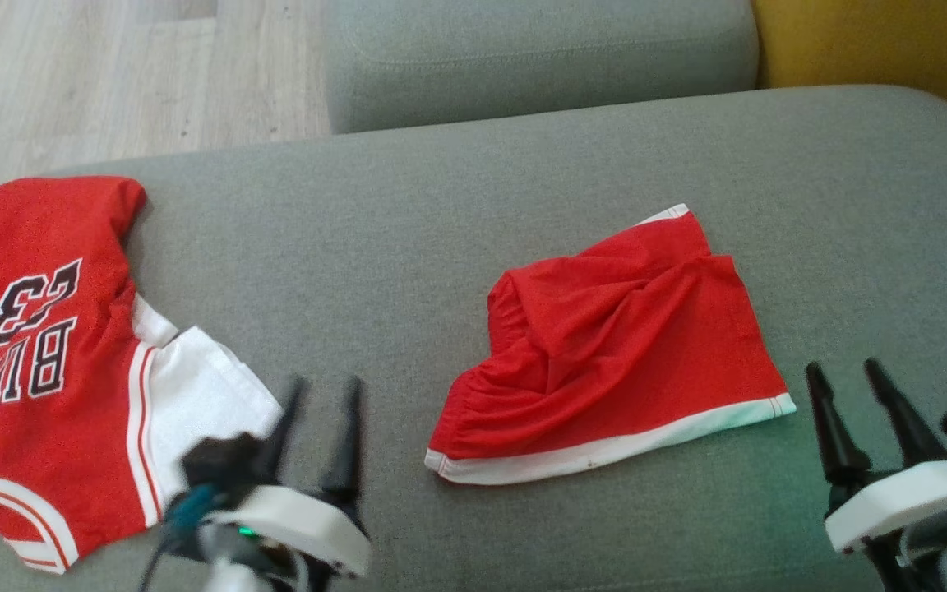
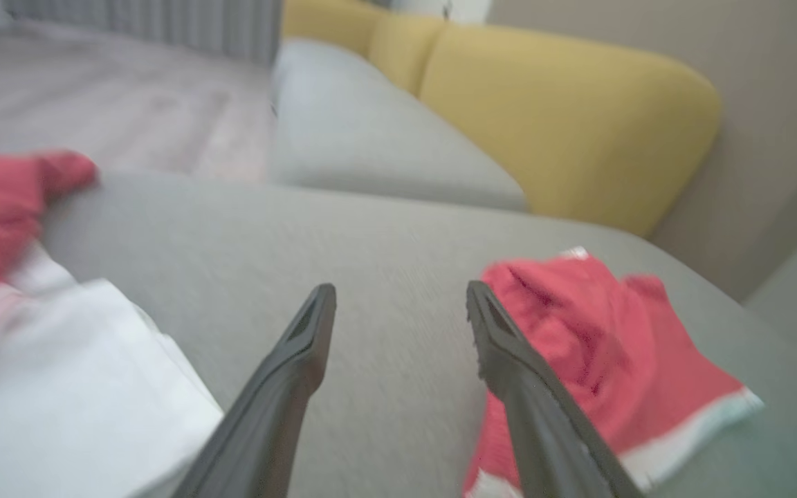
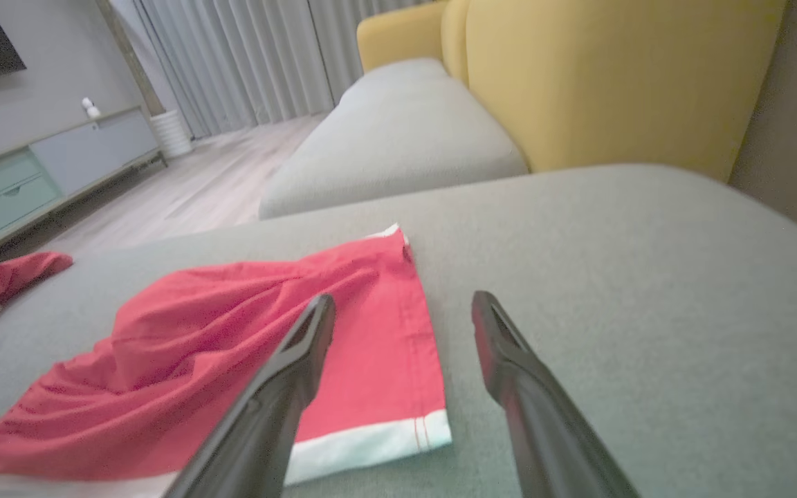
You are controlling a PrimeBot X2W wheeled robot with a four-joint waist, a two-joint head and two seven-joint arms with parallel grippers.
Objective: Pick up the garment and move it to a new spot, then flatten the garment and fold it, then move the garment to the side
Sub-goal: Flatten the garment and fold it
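Note:
The garment (image 1: 613, 362), a pair of red shorts with white trim, lies rumpled and loosely doubled over in the middle of the grey couch seat (image 1: 441, 205). My left gripper (image 1: 325, 382) hovers open to its left, with nothing between the fingers; the left wrist view has the shorts (image 2: 599, 346) just right of the open left gripper (image 2: 400, 290). My right gripper (image 1: 842, 367) stands open and empty just past the shorts' right hem corner. From the right wrist, the shorts (image 3: 232, 360) spread to the left of the right gripper (image 3: 404, 299), partly behind its left finger.
A red and white jersey (image 1: 38, 345) with black lettering lies at the seat's left end, close to my left gripper. A second grey cushion (image 1: 539, 57) and a yellow backrest (image 1: 876, 41) lie beyond. Wooden floor (image 1: 112, 74) shows at the far left.

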